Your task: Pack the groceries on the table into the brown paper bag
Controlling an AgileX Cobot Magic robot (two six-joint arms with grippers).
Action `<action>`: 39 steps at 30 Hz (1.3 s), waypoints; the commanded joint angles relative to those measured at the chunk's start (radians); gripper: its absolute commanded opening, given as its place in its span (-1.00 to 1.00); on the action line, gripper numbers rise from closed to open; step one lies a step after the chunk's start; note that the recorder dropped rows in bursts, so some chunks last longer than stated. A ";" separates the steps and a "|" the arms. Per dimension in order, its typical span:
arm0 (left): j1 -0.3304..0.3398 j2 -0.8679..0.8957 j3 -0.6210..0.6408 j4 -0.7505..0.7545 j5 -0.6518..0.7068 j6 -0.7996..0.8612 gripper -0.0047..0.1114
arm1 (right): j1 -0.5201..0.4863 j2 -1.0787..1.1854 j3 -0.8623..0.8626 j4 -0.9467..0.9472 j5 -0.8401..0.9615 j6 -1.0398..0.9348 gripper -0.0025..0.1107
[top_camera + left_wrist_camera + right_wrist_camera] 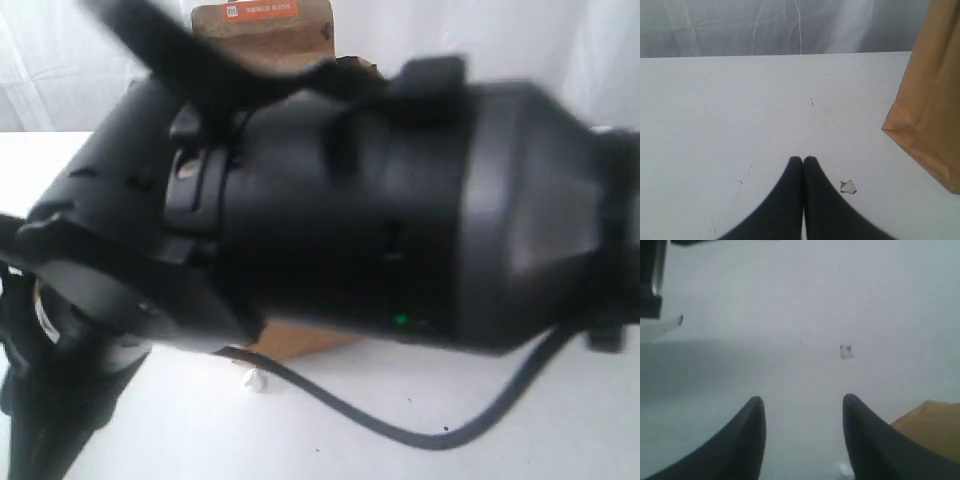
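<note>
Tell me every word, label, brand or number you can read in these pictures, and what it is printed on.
Nothing can be read.
Orange top band of the flat brown pouch: white lettering and a small white logo square, too blurred to read.
Black robot arm: no words, only a small green light.
Tall brown paper bag: no print visible.
Plain white tabletop: no print, only specks.

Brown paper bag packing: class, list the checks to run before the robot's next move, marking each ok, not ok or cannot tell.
1. Left end effector empty: ok, shut on nothing.
2. Right end effector ready: ok, open, empty.
3. Tall brown kraft paper bag standing on white tabletop: ok.
4. Bag mouth open: cannot tell, out of view.
5. Exterior view unobstructed: not ok, black robot arm blocks it.
6. Next item to pick located: cannot tell.
</note>
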 commanded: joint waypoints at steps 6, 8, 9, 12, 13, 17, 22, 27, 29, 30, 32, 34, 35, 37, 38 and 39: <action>0.002 -0.005 0.004 0.001 0.002 0.000 -0.92 | -0.042 0.145 0.000 0.021 0.083 0.147 -0.14; 0.002 -0.005 0.004 0.001 0.002 0.000 -0.92 | -0.055 0.171 0.002 0.019 0.088 0.199 -0.14; 0.002 -0.005 0.004 0.001 0.002 0.000 -0.92 | -0.065 0.186 0.002 0.017 0.093 0.240 -0.14; 0.002 -0.005 0.004 0.001 0.002 0.000 -0.92 | -0.097 0.231 0.002 0.017 0.106 0.383 -0.14; 0.002 -0.005 0.004 0.001 0.002 0.000 -0.92 | -0.106 0.244 0.002 0.017 0.108 0.435 -0.14; 0.002 -0.005 0.004 0.001 0.002 0.000 -0.92 | -0.130 0.262 0.015 0.012 0.091 0.657 -0.14; 0.002 -0.005 0.004 0.001 0.002 0.000 -0.92 | -0.150 0.248 0.100 -0.006 0.045 0.873 -0.14; 0.002 -0.005 0.004 0.001 0.002 0.000 -0.92 | -0.176 0.242 0.142 -0.033 -0.042 1.018 -0.14; 0.002 -0.005 0.004 0.001 0.002 0.000 -0.92 | -0.182 0.240 0.142 -0.054 -0.046 1.066 -0.14; 0.002 -0.005 0.004 0.001 0.002 0.000 -0.92 | -0.189 0.238 0.142 -0.065 -0.046 1.079 -0.14; 0.002 -0.005 0.004 0.001 0.002 0.000 -0.92 | -0.201 0.236 0.149 -0.085 -0.049 1.127 -0.14; 0.002 -0.005 0.004 0.001 0.002 0.000 -0.92 | -0.217 0.236 0.160 -0.087 -0.052 1.171 -0.14; 0.002 -0.005 0.004 0.001 0.002 0.000 -0.92 | -0.224 0.236 0.167 -0.087 -0.052 1.183 -0.14; 0.002 -0.005 0.004 0.001 0.002 0.000 -0.92 | -0.234 0.236 0.177 -0.092 -0.063 1.187 -0.14; 0.002 -0.005 0.004 0.001 0.002 0.000 -0.92 | -0.234 0.236 0.177 -0.092 -0.070 1.187 -0.14; 0.002 -0.005 0.004 0.001 0.002 0.000 -0.92 | -0.236 0.236 0.177 -0.094 -0.082 1.185 -0.14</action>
